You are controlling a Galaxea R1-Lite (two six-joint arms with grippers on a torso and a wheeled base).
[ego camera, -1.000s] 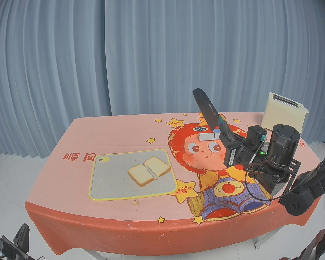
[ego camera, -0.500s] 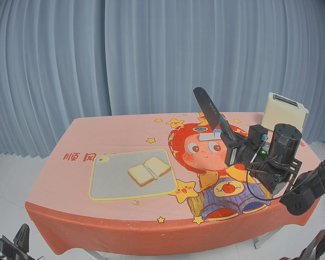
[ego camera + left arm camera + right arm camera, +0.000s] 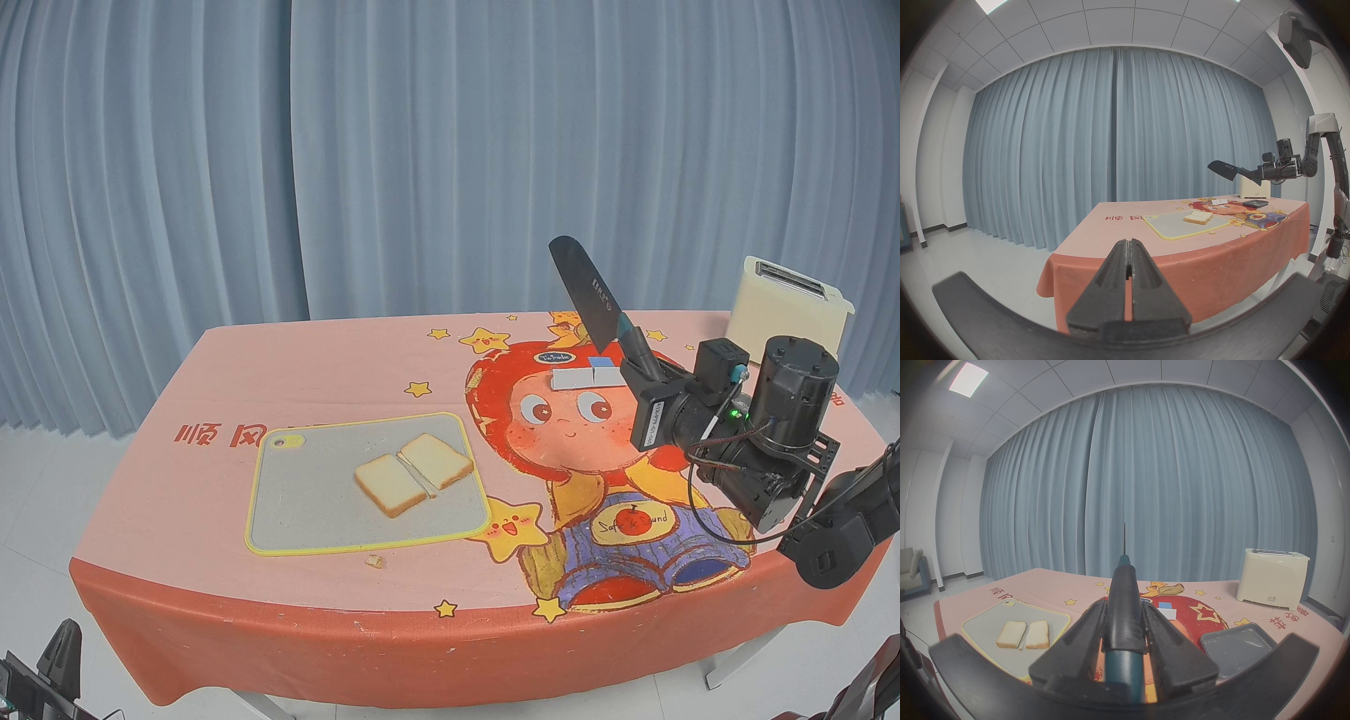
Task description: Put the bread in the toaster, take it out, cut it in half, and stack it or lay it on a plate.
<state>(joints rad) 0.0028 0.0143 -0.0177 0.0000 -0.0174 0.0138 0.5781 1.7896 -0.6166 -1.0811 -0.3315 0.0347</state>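
Head view: your right tool [image 3: 653, 377] is clenched on the knife [image 3: 589, 298] handle, over the desk's [image 3: 281, 375] 3 o'clock side. The blade tilts up toward 11 o'clock, clear of the cloth. The bread [image 3: 413, 473] is already cut: two halves lie flat, side by side and close together, on the cutting board [image 3: 309, 497] at the desk's 8 o'clock, in the board's 3 o'clock half. The toaster [image 3: 787, 309] stands at 2 o'clock, slot up, well apart from the bread. A small crumb [image 3: 375, 561] sits on the cloth just off the board's 6 o'clock edge. Right wrist view: a grey tray [image 3: 1237, 648] lies flat on the desk near the toaster. Left wrist view: your left tool [image 3: 1129, 276] is clenched on nothing, fingers pressed together, low and well off the desk.
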